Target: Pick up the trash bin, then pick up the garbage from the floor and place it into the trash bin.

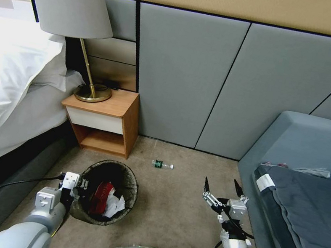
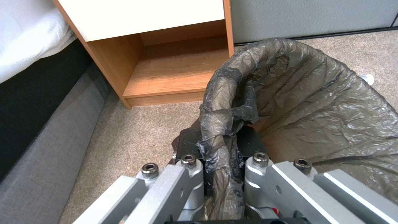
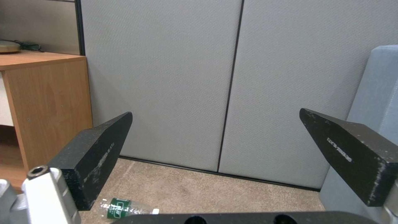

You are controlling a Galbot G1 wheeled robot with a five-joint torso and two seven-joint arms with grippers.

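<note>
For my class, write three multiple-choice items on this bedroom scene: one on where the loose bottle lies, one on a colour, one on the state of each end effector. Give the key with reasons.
1. Where does the bottle lie?
A. On the carpet between the nightstand and the sofa
B. Inside the trash bin
C. On the nightstand top

2. What colour is the bottle's label?
A. Red
B. Green
C. Yellow

3. How do the end effectors stand?
A. Both open
B. Left open, right shut on the bottle
C. Left shut on the bin's rim, right open

Key:
1 A: in the head view it rests on the carpet near the wall, past the trash bin, between the nightstand and the sofa.
2 B: the band round it is green.
3 C: the left end effector pinches the bagged rim; the right end effector hangs spread above the carpet, holding nothing.
</note>
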